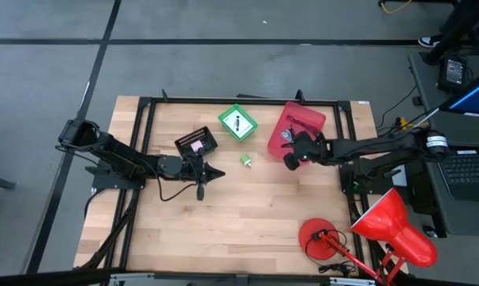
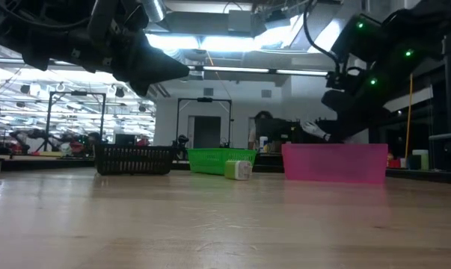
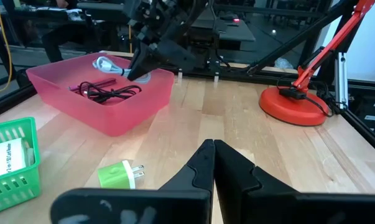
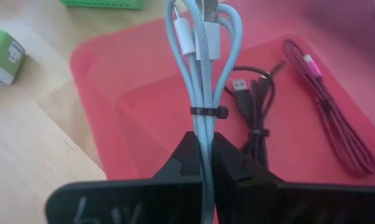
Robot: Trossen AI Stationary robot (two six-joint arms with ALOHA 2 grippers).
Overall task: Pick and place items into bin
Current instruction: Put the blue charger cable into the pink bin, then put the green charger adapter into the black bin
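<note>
My right gripper (image 4: 204, 163) is shut on a light blue braided cable bundle (image 4: 203, 68) over the pink bin (image 1: 296, 127); it also shows in the left wrist view (image 3: 143, 62). A black cable (image 4: 252, 93) and a red cable (image 4: 333, 118) lie on the bin's floor. A green and white plug adapter (image 1: 246, 160) lies on the table left of the bin. My left gripper (image 1: 215, 173) (image 3: 213, 163) is shut and empty above the table's middle. A white card with black marks lies in the green bin (image 1: 237, 123). My right gripper pinches the folded cable bundle between its two fingers, just behind the black tie band (image 4: 207, 112). The fingers slant down toward the bin from its right side and lie along the strands. The plug ends (image 4: 195, 25) reach out beyond the fingertips, above the bin's floor.
A black mesh basket (image 1: 195, 144) stands left of the green bin. A red desk lamp (image 1: 382, 230) stands at the near right corner on its round base (image 1: 318, 237). Bare wood lies between my left gripper and the lamp.
</note>
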